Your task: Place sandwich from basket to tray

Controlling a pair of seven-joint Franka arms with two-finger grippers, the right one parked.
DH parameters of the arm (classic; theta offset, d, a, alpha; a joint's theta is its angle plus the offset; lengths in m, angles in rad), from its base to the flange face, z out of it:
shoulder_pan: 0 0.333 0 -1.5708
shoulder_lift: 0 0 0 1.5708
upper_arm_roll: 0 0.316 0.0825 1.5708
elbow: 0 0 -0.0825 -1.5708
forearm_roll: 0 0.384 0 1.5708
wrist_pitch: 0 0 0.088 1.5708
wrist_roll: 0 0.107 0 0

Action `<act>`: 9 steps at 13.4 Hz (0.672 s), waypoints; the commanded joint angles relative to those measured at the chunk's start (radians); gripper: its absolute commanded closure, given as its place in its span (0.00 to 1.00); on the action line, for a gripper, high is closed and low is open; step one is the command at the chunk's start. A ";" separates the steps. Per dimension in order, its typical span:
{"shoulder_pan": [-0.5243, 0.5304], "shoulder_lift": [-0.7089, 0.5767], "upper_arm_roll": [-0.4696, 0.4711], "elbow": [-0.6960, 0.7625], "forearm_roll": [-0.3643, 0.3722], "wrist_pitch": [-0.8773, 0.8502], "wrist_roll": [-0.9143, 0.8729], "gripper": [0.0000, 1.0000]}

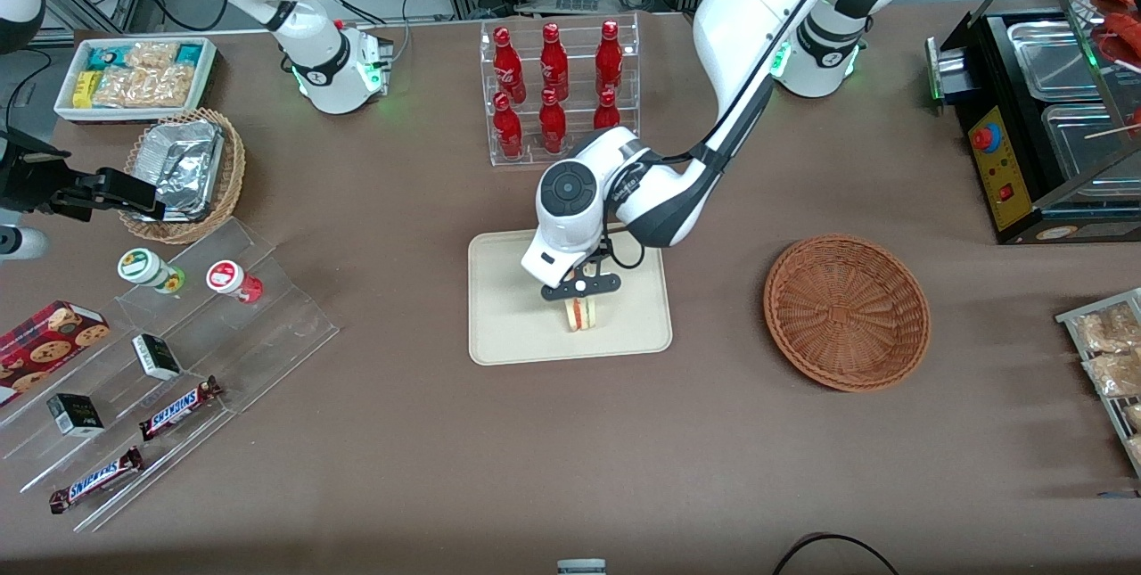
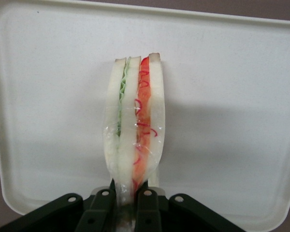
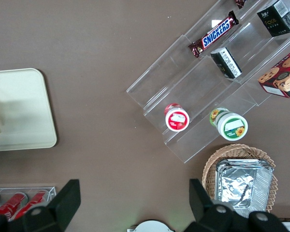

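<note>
front view: i see the gripper (image 1: 581, 288) hanging over the tray (image 1: 508, 325), above the part of the tray that lies nearer the front camera. its jaws are closed on the sandwich (image 1: 581, 314), which stands upright on edge with its lower end at the tray surface; i cannot tell whether it touches. the basket (image 1: 846, 312) sits on the brown table (image 1: 570, 459) beside the tray, toward the working arm's end, apart from it and holding nothing. a clear rack of red bottles (image 1: 557, 86) stands farther from the front camera than the tray.

left wrist view: the two black fingers (image 2: 102, 205) pinch the narrow end of the sandwich (image 2: 134, 123). its white bread layers show a green filling on one side and a red filling on the other, wrapped in clear film. the tray (image 2: 232, 96) fills the background, its rounded rim visible at the edges.
</note>
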 commanded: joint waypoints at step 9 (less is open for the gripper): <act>-0.010 -0.004 0.012 0.039 0.017 -0.003 -0.017 0.00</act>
